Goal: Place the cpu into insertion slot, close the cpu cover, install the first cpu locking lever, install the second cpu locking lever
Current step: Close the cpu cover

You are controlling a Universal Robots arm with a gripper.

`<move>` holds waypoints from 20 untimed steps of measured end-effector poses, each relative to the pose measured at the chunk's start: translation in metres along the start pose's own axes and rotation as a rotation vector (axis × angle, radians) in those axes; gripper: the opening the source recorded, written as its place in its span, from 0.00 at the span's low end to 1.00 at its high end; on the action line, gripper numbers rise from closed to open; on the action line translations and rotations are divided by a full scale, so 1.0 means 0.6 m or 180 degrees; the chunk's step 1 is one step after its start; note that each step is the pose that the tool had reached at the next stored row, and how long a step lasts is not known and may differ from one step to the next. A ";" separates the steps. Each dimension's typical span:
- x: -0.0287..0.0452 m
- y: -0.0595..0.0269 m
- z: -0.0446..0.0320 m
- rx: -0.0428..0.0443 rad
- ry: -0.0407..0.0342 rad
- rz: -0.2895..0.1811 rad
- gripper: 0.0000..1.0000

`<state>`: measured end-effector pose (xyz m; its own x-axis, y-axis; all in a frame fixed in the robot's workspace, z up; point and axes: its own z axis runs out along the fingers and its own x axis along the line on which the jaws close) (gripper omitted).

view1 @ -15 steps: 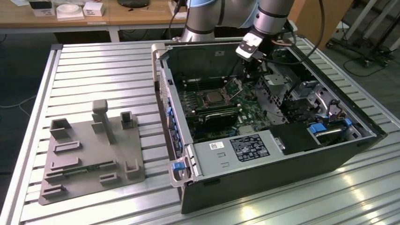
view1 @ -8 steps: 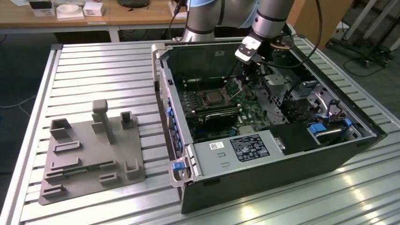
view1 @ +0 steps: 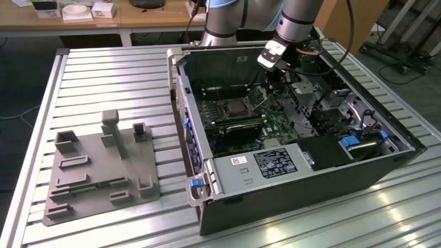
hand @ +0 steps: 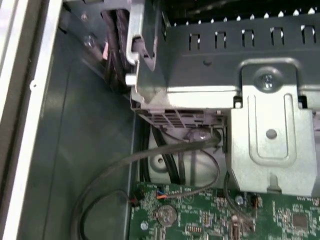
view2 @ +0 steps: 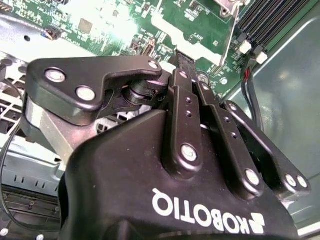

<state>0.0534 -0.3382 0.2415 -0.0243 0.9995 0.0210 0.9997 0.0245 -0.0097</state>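
Hanging inside the open computer case [view1: 276, 206], the end effector [view1: 267, 92] is held low over the green board [view1: 279, 129], just beside the socket [view1: 223, 111] on the exterior view's right. The silvery chip [view1: 236, 107] is seated in that socket. In the second wrist view the end effector [view2: 186, 62] is shown with its fingers [view2: 182, 115] pressed together above the board [view2: 200, 25]; whether anything thin is pinched between them cannot be told. The case is laid on a slatted metal surface [view1: 117, 77], and a grey fixture plate [view1: 103, 170] is set close beside it, toward the exterior view's left.
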 end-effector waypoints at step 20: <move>0.002 -0.031 0.003 0.0038 0.0009 0.0001 0.11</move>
<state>0.0349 -0.3377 0.2396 -0.0241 0.9994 0.0237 0.9995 0.0246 -0.0215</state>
